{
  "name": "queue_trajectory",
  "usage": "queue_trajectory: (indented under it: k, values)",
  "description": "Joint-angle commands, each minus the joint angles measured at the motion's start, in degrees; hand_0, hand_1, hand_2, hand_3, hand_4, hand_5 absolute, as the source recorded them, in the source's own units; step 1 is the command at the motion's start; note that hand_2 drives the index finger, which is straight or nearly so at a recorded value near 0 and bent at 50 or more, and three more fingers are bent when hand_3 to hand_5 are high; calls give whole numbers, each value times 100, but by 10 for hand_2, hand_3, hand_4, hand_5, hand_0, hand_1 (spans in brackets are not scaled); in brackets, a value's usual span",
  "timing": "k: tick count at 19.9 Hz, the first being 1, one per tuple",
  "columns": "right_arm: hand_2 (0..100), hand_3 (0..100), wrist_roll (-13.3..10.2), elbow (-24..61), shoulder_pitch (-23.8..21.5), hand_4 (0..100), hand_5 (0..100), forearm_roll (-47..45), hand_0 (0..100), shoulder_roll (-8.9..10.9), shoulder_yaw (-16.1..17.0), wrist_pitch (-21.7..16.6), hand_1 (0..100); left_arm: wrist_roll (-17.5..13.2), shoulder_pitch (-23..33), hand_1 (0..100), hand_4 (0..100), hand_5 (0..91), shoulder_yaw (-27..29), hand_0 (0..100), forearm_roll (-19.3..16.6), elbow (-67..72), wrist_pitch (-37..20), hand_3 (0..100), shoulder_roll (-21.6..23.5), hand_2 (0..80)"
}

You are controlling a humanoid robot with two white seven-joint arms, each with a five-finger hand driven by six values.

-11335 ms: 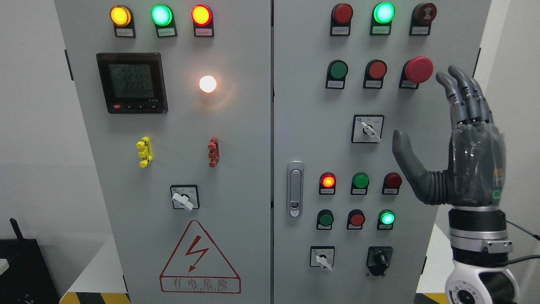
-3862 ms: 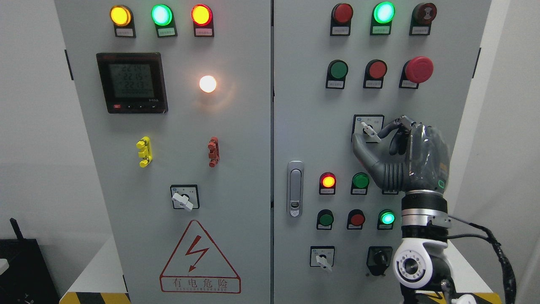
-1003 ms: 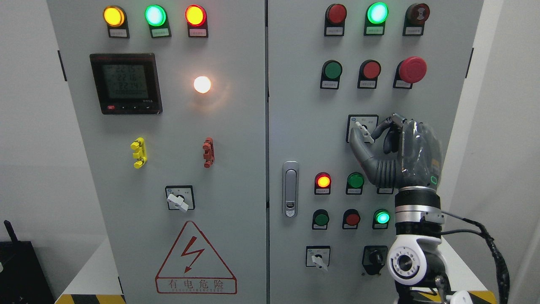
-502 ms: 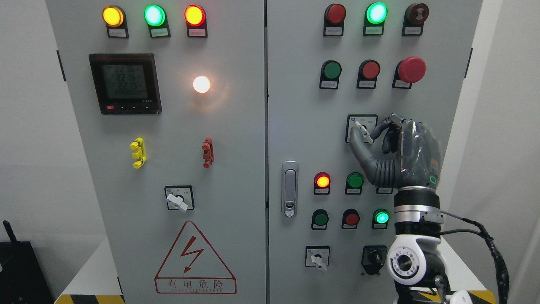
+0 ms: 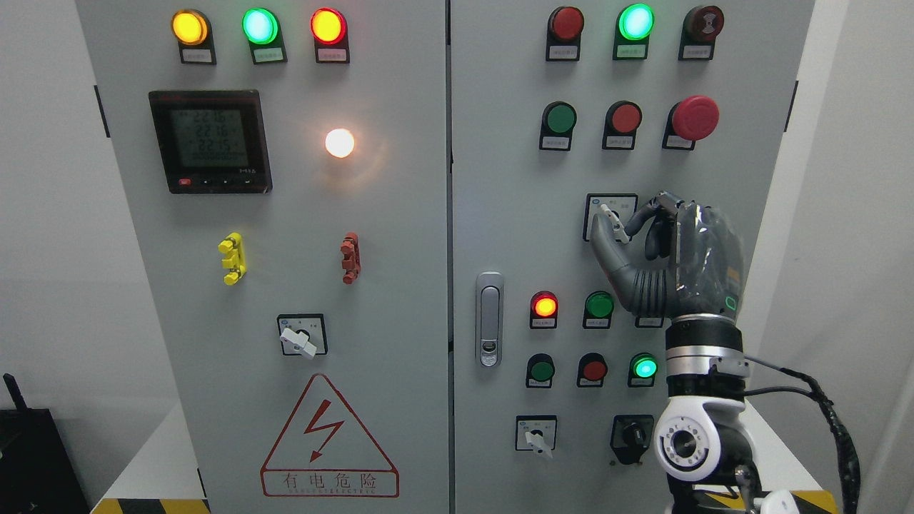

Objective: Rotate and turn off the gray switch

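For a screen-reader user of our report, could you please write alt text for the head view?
The robot's right hand pinches the gray switch on the right door of a gray electrical cabinet. Around it are red and green lamps and buttons, including a red mushroom button; the left door carries a meter.

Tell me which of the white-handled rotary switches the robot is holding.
The upper switch on the right door: the right hand pinches its handle. The left-door switch and lower right-door switch are untouched.

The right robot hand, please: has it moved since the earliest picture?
Yes. The right robot hand moved left and down from beside the red mushroom button onto the gray rotary switch.
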State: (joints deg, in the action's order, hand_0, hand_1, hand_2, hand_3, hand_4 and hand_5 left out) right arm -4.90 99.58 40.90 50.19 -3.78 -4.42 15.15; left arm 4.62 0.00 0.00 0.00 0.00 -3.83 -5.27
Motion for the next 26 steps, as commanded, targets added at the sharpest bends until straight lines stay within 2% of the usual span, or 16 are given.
queue_trajectory:
  k: [1,14,26]
  values:
    - [723,1000,6,0,5,1000,1000,0,420,0,-7,-3,428,-5,-53,389,0,0,44,120,105,-149,-4,0,0,0]
    - [736,1000,6,0,5,1000,1000,0,483,0,-7,-3,406,-5,-53,389,0,0,44,120,114,-149,-4,0,0,0]
    - [744,1000,-2,0,5,1000,1000,-17,493,0,-7,-3,389,-5,-53,389,0,0,44,120,114,-149,-4,0,0,0]
